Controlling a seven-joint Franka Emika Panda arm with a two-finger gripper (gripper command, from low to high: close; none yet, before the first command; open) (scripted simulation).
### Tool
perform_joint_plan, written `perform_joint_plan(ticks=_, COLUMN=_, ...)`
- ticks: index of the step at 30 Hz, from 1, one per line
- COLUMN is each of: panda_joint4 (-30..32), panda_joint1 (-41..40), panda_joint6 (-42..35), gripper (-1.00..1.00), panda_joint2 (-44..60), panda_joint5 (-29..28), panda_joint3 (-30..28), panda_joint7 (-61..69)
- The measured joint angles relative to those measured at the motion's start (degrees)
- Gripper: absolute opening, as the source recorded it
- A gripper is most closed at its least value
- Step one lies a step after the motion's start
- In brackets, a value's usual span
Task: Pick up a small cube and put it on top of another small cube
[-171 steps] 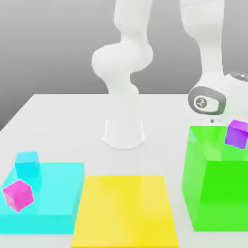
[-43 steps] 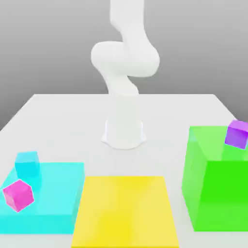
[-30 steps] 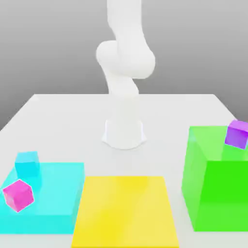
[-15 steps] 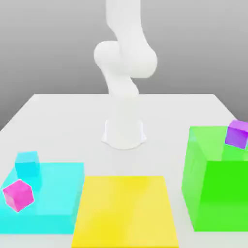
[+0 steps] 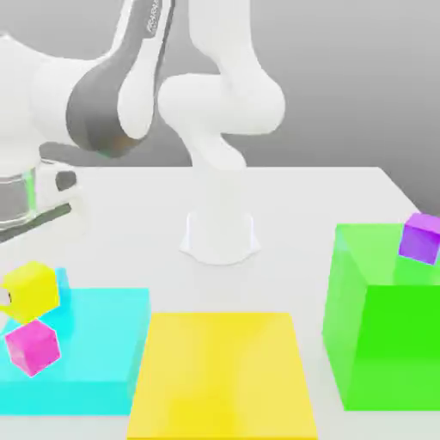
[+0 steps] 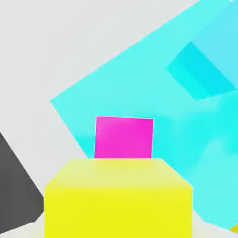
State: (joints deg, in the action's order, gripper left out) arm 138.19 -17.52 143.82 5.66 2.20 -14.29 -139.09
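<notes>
Yellow cube (image 5: pixel 31 290) hangs from the down-pointing end effector (image 5: pixel 10 296) above magenta cube (image 5: pixel 33 346).

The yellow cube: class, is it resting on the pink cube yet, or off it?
Off it. The yellow cube hangs just above the pink cube on the cyan slab, in the shut gripper.

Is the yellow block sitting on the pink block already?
No, the yellow cube hangs just above the pink cube, which rests on the cyan slab.

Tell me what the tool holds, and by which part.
The tool holds the small yellow cube, apparently by opposite side faces, just above the magenta cube.
</notes>
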Motion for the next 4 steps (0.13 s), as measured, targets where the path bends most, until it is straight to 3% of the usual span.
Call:
perform_joint_plan(ticks=1, panda_joint4=0.4, panda_joint1=-0.1, panda_joint6=1.7, gripper=1.00, panda_joint2=1.5, panda_joint5=0.8, panda_joint3=0.2, panda_joint7=0.5)
perform_joint_plan(ticks=4, panda_joint4=0.4, panda_joint1=-0.1, panda_joint6=1.7, gripper=1.00, panda_joint2=1.5, panda_joint5=0.8, panda_joint3=0.2, panda_joint7=0.5)
